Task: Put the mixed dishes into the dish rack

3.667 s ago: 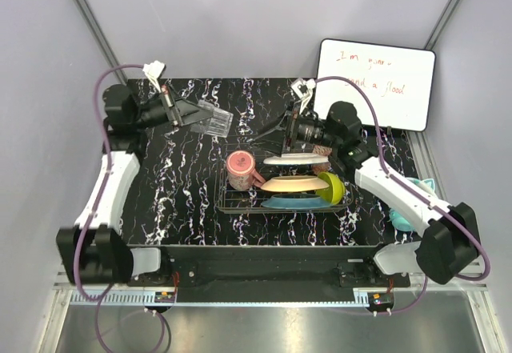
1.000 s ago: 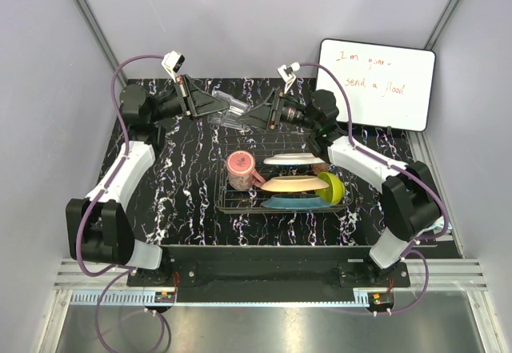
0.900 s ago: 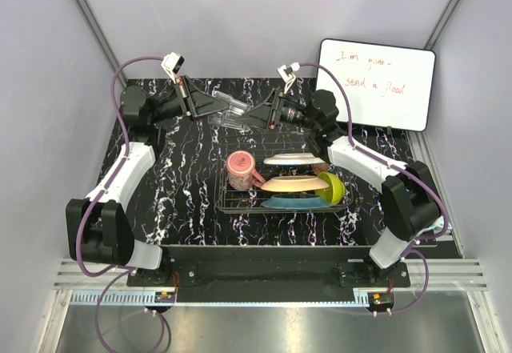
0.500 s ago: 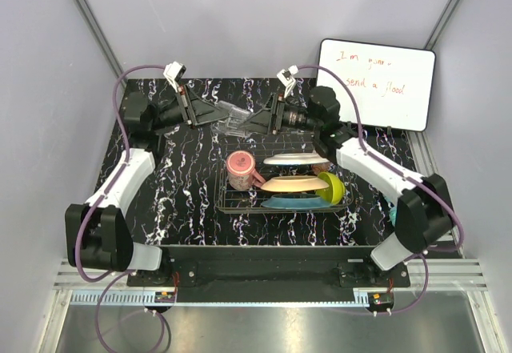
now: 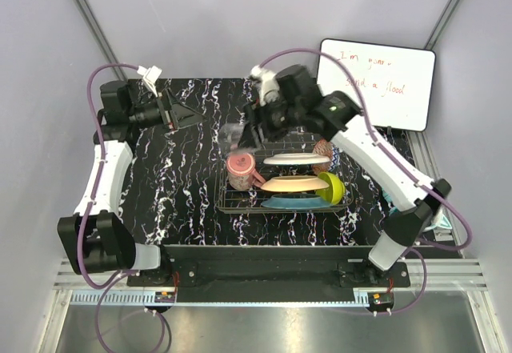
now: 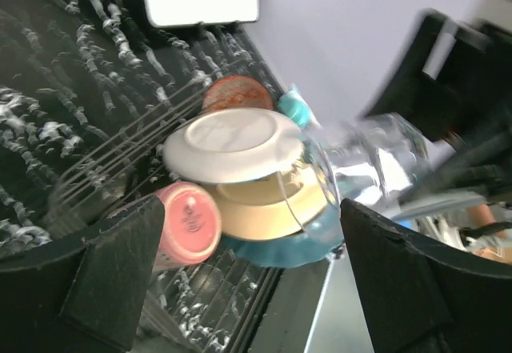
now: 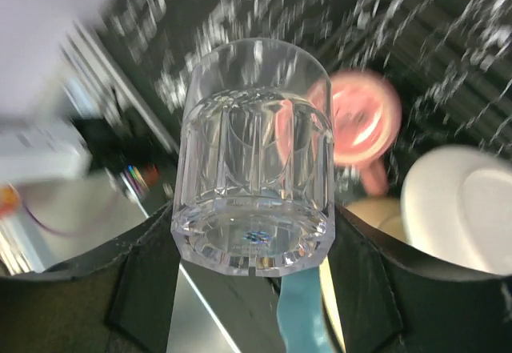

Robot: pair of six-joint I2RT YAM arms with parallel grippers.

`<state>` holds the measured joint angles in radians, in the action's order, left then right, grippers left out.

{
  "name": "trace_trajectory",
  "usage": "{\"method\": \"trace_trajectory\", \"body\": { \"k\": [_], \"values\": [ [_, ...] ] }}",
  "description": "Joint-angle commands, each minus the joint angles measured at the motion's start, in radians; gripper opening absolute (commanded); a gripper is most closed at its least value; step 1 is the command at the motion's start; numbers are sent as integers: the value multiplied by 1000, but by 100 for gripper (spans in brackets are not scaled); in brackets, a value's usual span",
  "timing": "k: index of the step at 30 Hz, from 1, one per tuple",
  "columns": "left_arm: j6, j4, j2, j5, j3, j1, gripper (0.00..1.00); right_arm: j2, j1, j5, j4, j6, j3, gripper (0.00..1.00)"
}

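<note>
Near the dish rack (image 5: 236, 199), arched right arm's (image 5: 360, 141) fingers (image 7: 140, 289) clasp clear glass (image 7: 254, 153).

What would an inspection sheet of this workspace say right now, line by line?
Surface: black marbled table, no spill seen.
Job's things: rack holds mug, white plate, peach plate, teal plate and green bowl; patterned bowl at its far right corner; glass in the air, outside the rack.
Clutter: small teal item right of the rack.
Grippers: left gripper open, empty; right gripper shut on glass.
Cables: purple cables loop above both arms.
Surroundings: whiteboard far right, grey walls.
</note>
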<state>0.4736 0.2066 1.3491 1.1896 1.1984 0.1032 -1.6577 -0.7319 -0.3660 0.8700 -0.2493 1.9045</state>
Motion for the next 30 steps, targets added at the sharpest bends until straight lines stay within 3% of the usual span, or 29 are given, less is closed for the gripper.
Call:
{"method": "trace_trajectory", "body": {
  "k": [1,10,30],
  "values": [
    [-191,134,-33,-45,17,29,95,-62,-124,197,362,127,108,0],
    [-326,215,-57,-79,-25,36,94,-117,-198,234,484,91,146,0],
    [-435,252,-94,-81,-65,36,94,-330,-219,151,457,108,208,0]
  ]
}}
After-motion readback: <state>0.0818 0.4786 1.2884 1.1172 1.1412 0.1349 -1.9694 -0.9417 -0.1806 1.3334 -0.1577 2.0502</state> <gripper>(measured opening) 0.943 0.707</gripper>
